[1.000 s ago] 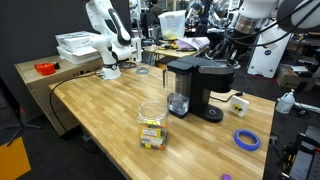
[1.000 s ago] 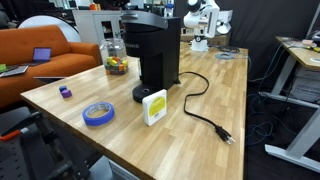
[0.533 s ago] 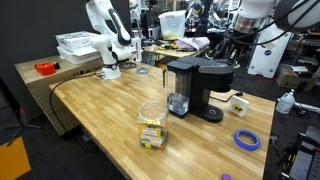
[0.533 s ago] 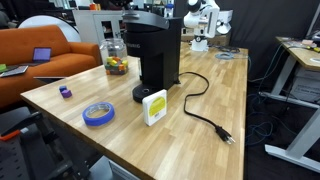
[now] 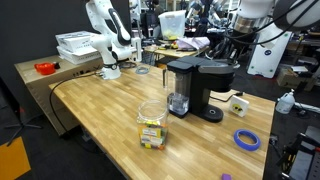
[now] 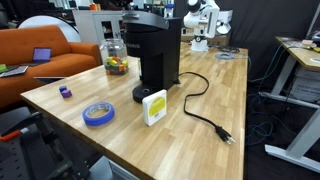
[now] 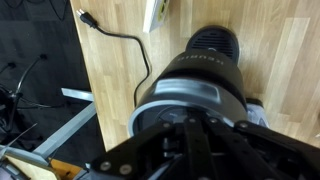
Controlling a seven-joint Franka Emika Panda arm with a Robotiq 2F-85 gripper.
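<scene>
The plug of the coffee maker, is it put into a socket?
No, the plug of the coffee maker lies loose on the wooden table.

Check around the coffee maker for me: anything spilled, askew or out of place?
Nothing spilled or tipped. The coffee maker stands upright, but its power cord trails loose across the wooden table, plug lying unplugged on the tabletop.
</scene>
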